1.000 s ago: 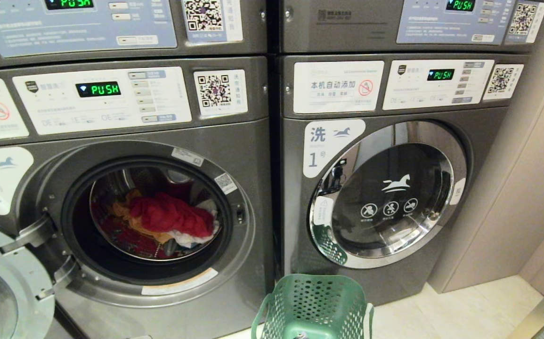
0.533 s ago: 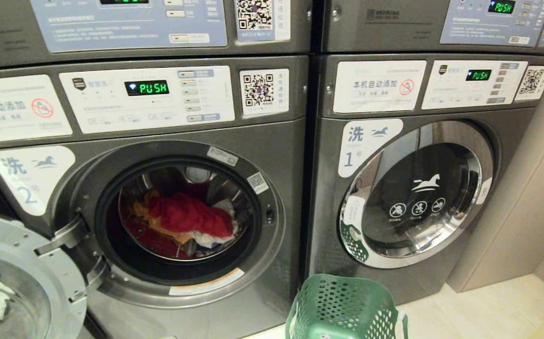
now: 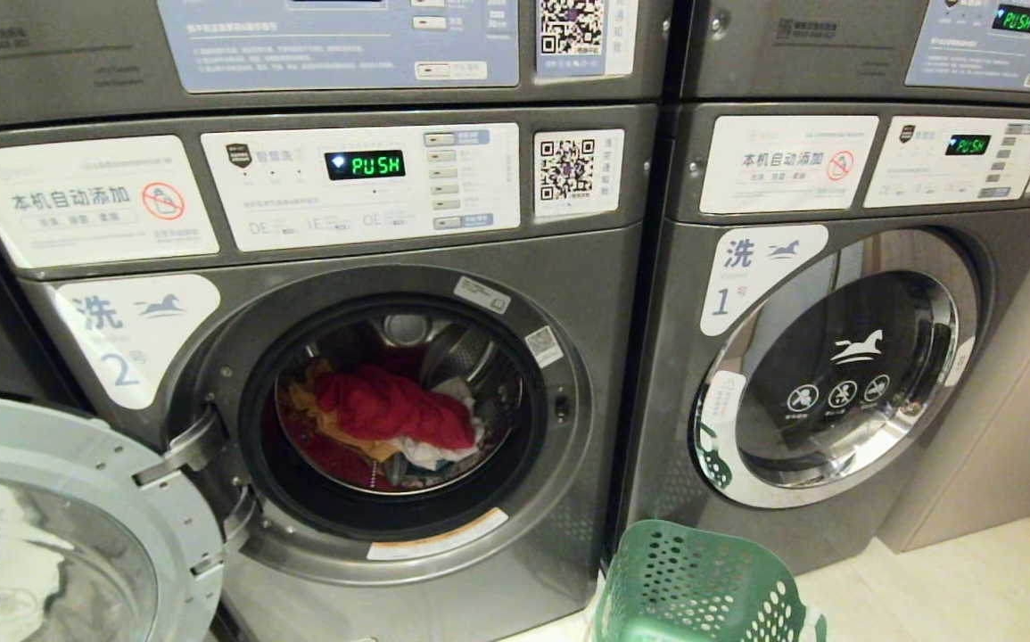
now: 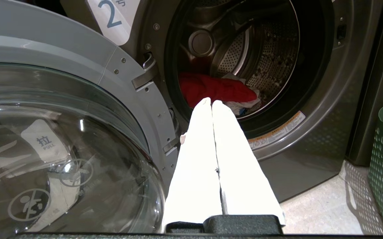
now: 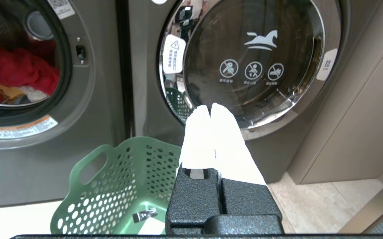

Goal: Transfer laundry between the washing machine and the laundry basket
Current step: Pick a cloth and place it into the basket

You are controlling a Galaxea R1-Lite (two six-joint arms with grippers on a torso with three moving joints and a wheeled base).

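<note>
The washing machine marked with a blue 2 stands with its round door swung wide open to the left, glass side facing out. Inside the steel drum lies the laundry: a red piece on top, an orange-yellow one tucked behind and to its left, and a bit of white cloth poking out at the lower right. It all sits low in the drum, just inside the door opening. The green display above reads PUSH.

Just to the right is the washer marked 1, its chrome-rimmed door shut. On the pale tiled floor in front of the seam between the two machines stands the laundry basket, green plastic with holes all over its walls. From the right wrist view its bottom holds only a small dark clip-like bit and a flat white piece beside it; no cloth shows in it.

The left gripper is pressed fully closed, its two white fingers touching along their length, holding nothing. It hangs in front of the open machine, pointing at the drum mouth, beside the open door. The right gripper is likewise closed tight and empty, held above the near rim of the basket and pointing at the shut door of the neighbouring washer
</note>
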